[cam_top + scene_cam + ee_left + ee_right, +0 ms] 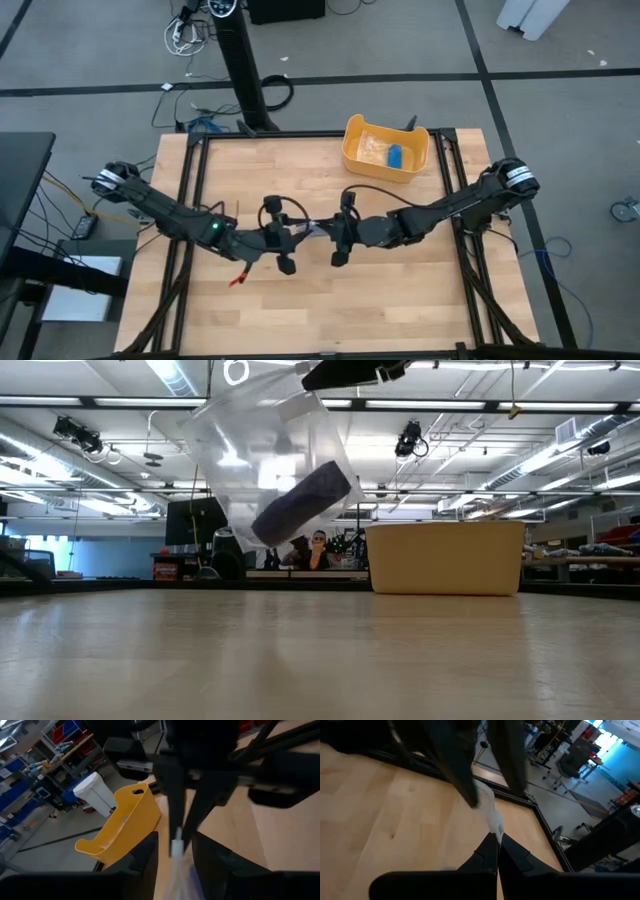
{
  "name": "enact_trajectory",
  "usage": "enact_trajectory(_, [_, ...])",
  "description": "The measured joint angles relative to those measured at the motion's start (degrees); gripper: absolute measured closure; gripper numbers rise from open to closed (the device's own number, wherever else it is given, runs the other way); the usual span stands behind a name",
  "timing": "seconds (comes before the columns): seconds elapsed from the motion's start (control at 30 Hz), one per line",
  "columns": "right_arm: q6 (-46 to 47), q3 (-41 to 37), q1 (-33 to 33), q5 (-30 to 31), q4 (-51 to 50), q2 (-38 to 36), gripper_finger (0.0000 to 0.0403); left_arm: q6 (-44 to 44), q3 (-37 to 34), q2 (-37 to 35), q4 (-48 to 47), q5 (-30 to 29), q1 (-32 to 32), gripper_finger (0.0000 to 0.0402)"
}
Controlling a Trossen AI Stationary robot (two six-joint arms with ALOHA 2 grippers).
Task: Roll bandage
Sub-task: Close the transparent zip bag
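A pale, smooth wooden worktop [330,310] with matt grain carries a glossy yellow plastic tub [360,152], while a clear shiny plastic wrapper [245,445] holds the dark-blue, soft matt cloth bandage [300,502].

Two dark arms — near black, built of slim jointed segments. The left arm [165,210], at the left of the overhead frame, ends at its outer joint in a rounded housing ringed with pale silver bands; a small green light glows on its forearm near the centre-left. The right arm [450,207], at the right of the frame, carries the same silver-banded joint at its outer end. Thin black cables loop in arcs above both wrists near the frame's centre. The left gripper [175,855] shows broad, flat matte-black fingers; the right gripper [497,842] has the same black fingers.
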Motion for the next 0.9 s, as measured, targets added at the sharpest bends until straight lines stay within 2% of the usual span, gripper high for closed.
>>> enact_trajectory(0.43, [-1.4,0.6,1.1,0.4,1.0,0.0,0.0403,0.6,0.1,0.4,0.2,2.9,0.6,0.0283])
enact_trajectory(0.8, [-1.5,0.4,1.2,1.0,1.1,0.0,0.0403,2.8,0.0,1.9,0.7,2.7,1.1,0.0367])
enact_trajectory(0.9, [-1.5,0.4,1.3,1.5,0.7,0.0,0.0403,3.8,0.0,1.9,0.9,2.7,1.0,0.0379])
